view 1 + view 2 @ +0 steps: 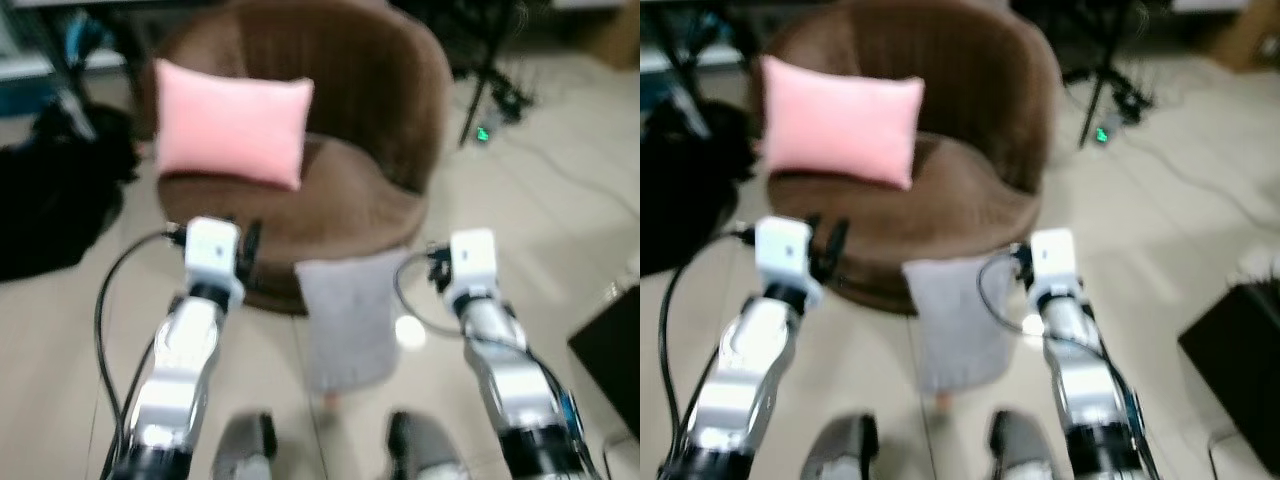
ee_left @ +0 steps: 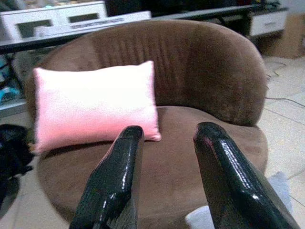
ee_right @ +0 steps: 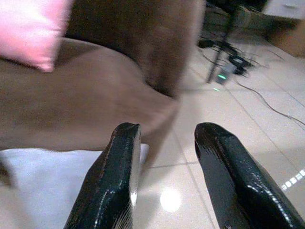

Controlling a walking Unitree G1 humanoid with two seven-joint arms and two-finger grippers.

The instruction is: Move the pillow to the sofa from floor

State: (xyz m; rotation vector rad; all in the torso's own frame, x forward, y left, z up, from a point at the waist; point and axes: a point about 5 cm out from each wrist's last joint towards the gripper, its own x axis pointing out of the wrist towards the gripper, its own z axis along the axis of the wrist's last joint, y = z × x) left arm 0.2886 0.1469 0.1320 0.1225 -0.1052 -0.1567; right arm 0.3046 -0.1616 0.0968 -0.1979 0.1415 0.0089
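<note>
Far left of the frame: a dark heap point(image 1: 45, 200) on the floor point(image 1: 560, 200), a snag for an arm swinging wide.

Upper left: a pink pillow point(image 1: 232, 122), propped upright on the seat of the round brown sofa point(image 1: 370, 90). Already up there, so likely not the one to move; risks being knocked flat or pushed off by a careless placement.

Left of centre: the left gripper point(image 2: 164, 131), fingers spread and empty, hovering just in front of the sofa's front edge. Could jab the upholstery instead of reaching down.

Centre, low: the grey pillow point(image 1: 348, 318), standing on the floor and leaning against the sofa's front. Soft and limp by the look of it; likely to fold, sag or slip free if pinched at one corner only. Wedged against the sofa, so could also topple away on a one-sided push.

Right of centre: the right gripper point(image 3: 164, 129), likewise parted and holding nothing, just beside the grey pillow's right edge above the tile. May close on air if brought in too high.

Upper right: a stand and cables point(image 1: 490, 100) across the floor. Lower right: a black box point(image 1: 610, 350). Both trip hazards during any step sideways. Blurred head views too, so poor aim for now.
</note>
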